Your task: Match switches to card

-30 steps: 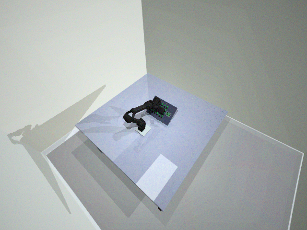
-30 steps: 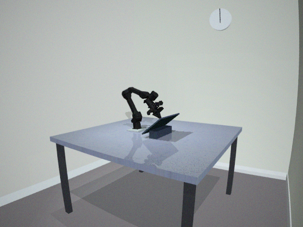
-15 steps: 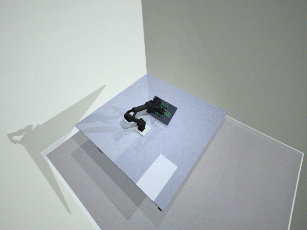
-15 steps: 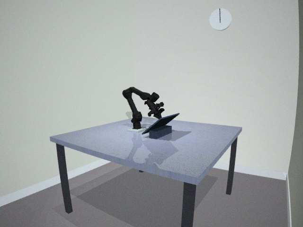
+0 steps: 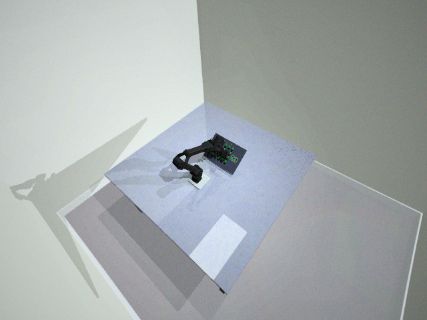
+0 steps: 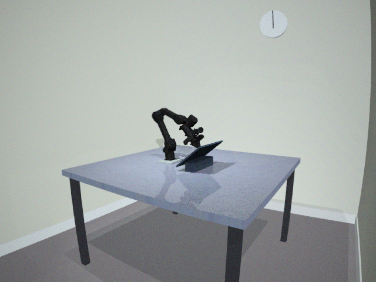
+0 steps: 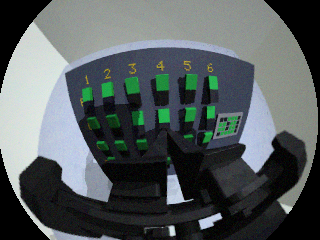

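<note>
The dark tilted panel [image 5: 241, 153] [image 6: 217, 144] [image 7: 240, 82] bears columns of switches numbered 1 to 6, each with a green half and a dark half. My gripper [image 6: 198, 146] [image 7: 165, 131] is shut and empty. Its tips are close over the panel, just below the second-row switch of column 4 [image 7: 164, 116] in the wrist view. The fingers hide the third-row switch of column 4 and much of the nearer rows; contact cannot be told. The small card [image 5: 233, 159] [image 7: 228, 126], light-bordered with green and dark squares, is right of the grid. Its exact pattern is hard to read.
The panel rests on a dark block [image 6: 198, 164] on the blue-grey table [image 5: 272, 165] [image 6: 127, 175]. The arm's base stands on a pale plate [image 5: 203, 183] beside the panel's near edge. The arm's shadow falls over the left columns. A clock [image 6: 273, 24] hangs on the wall.
</note>
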